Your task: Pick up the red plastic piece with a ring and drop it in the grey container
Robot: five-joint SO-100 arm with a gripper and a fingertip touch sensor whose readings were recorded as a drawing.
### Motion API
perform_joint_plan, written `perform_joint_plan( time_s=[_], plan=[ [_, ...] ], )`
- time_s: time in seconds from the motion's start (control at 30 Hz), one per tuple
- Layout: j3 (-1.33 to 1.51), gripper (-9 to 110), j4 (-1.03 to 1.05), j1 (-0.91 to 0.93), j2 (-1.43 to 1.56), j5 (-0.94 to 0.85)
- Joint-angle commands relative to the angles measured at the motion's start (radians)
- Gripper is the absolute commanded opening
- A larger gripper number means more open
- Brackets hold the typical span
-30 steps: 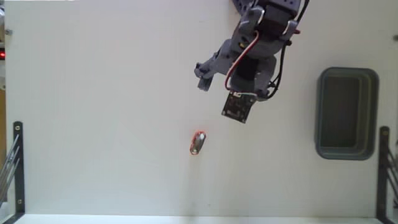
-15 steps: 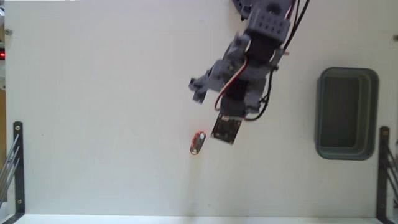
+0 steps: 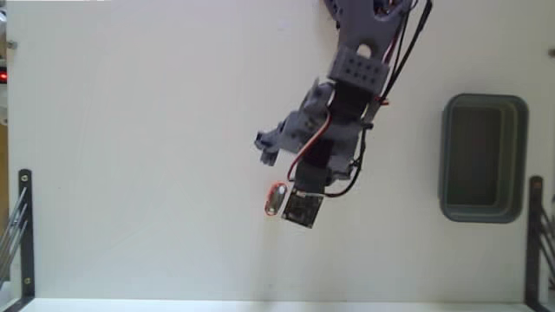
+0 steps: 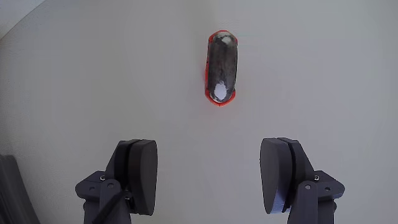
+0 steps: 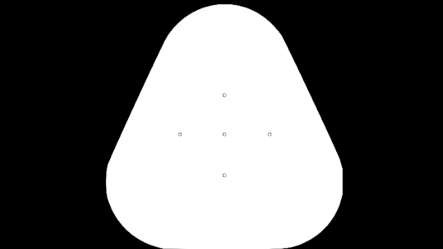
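surface: plain white table [image 3: 130, 173] | pincer [image 4: 210, 168] spread wide, empty

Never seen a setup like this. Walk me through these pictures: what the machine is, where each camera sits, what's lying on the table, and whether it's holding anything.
The machine is a small grey robot arm with a two-finger gripper at its end.

One picture comes from a fixed camera looking straight down on the white table. The other comes from a camera riding on the arm's wrist, so it looks past the two dark fingers at whatever lies ahead of them.

Two things lie on the table. One is the red plastic piece with a ring, tiny and oblong, with a greyish middle. The other is the grey container, a rounded tub off to the right in the fixed view; nothing is visible in it.

Nothing is held. The fingers stand wide apart, and the red piece lies ahead of them, untouched.
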Motion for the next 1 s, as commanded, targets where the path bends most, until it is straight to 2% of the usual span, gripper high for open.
perform_joint_plan(
  time_s=[0.0,0.97],
  plan=[
    [-0.079,110,-0.027,0.014,-0.017,0.005],
    [-0.51,110,-0.06,0.014,-0.481,0.005]
  ],
)
